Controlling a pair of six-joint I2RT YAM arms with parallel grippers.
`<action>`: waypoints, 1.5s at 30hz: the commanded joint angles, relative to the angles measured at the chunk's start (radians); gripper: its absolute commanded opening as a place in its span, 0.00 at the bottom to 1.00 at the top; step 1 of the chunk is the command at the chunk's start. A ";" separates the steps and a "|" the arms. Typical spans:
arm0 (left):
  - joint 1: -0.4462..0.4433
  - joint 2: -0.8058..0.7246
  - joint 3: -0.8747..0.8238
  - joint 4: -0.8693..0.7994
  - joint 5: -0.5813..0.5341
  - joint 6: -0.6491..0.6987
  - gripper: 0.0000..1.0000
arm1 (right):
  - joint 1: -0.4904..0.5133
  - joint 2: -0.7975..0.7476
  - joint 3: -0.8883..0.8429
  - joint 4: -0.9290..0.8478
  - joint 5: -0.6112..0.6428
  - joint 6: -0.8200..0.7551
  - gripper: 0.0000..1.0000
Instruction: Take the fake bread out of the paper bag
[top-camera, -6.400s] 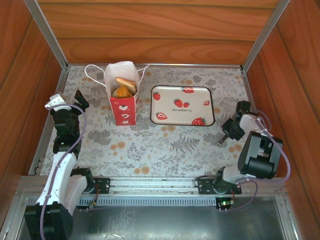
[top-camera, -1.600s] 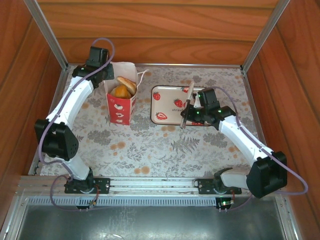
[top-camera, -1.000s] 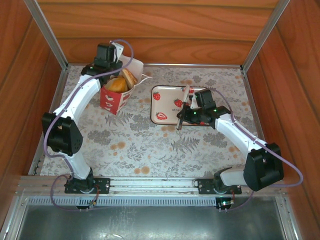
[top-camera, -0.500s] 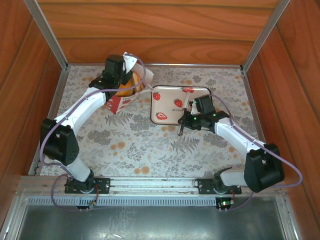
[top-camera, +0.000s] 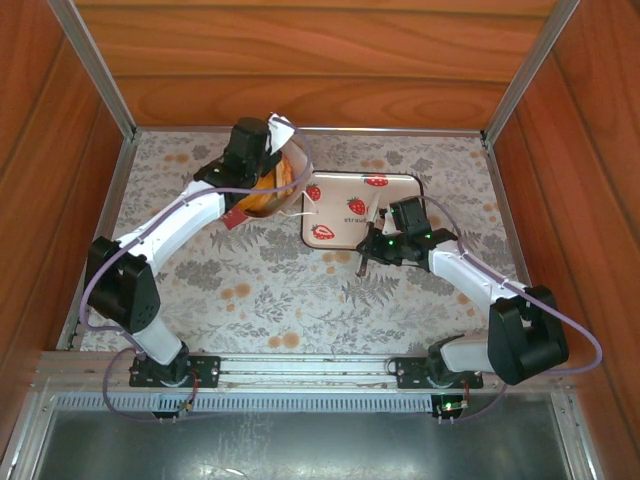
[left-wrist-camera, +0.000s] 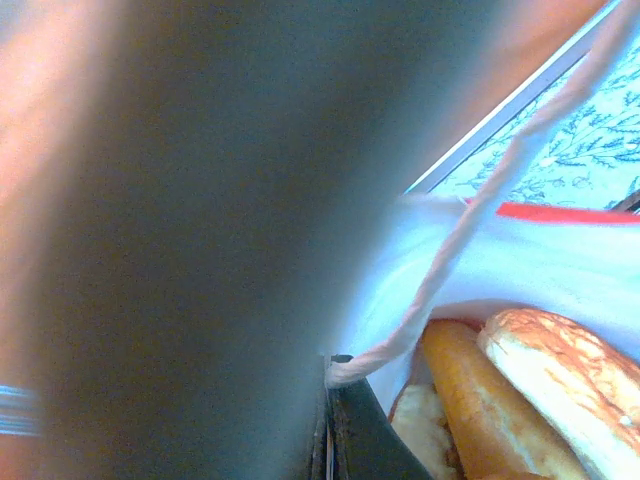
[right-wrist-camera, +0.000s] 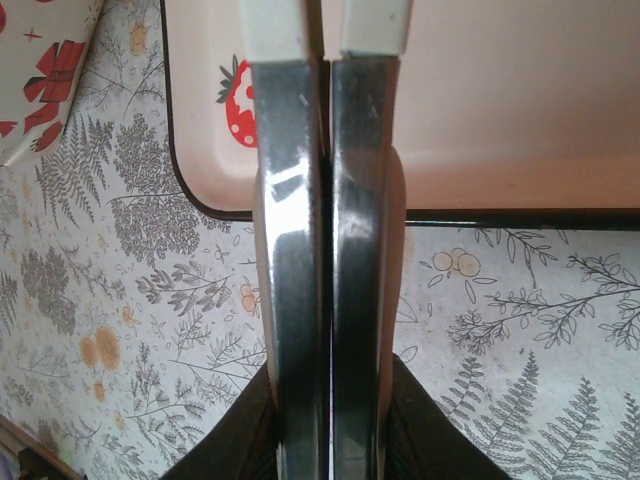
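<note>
Jaws of the left gripper (top-camera: 266, 164) are pressed shut on the upper rim of the paper bag (top-camera: 299, 166), just left of the far left corner of the strawberry tray (top-camera: 340, 188). The bag is tipped steeply, its open mouth turned toward the tray and its red base pointed away from it. Whether the mouth touches the tray's left edge cannot be told. The fake bread (top-camera: 262, 198) is seen inside the bag as an orange-brown mass behind the white rim.

In the left wrist view, two golden rolls of fake bread (left-wrist-camera: 540, 380) are seen lying side by side against the white paper of the bag (left-wrist-camera: 540, 260). A thin cord handle (left-wrist-camera: 470, 230) is drawn taut from the upper right down to one dark finger (left-wrist-camera: 360, 445).

Jaws of the right gripper (top-camera: 364, 263) are closed on a metal utensil, at the tray's near edge, toward its left end. In the right wrist view the gripper (right-wrist-camera: 325, 40) is seen over that edge, with the tray (right-wrist-camera: 500, 100) beyond the tips and the fern-patterned worktop (right-wrist-camera: 150, 250) on the near side. A printed corner of the bag (right-wrist-camera: 35, 80) is seen left of the tray.
</note>
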 joint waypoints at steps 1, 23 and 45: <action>-0.035 -0.039 -0.028 0.063 -0.071 0.026 0.00 | -0.008 0.002 -0.005 0.036 -0.035 -0.011 0.09; -0.138 -0.055 -0.189 0.164 -0.277 0.002 0.00 | -0.059 -0.016 0.013 0.044 -0.079 0.000 0.10; -0.227 0.078 -0.123 0.239 -0.394 0.009 0.00 | -0.088 0.022 0.011 0.091 -0.143 -0.005 0.10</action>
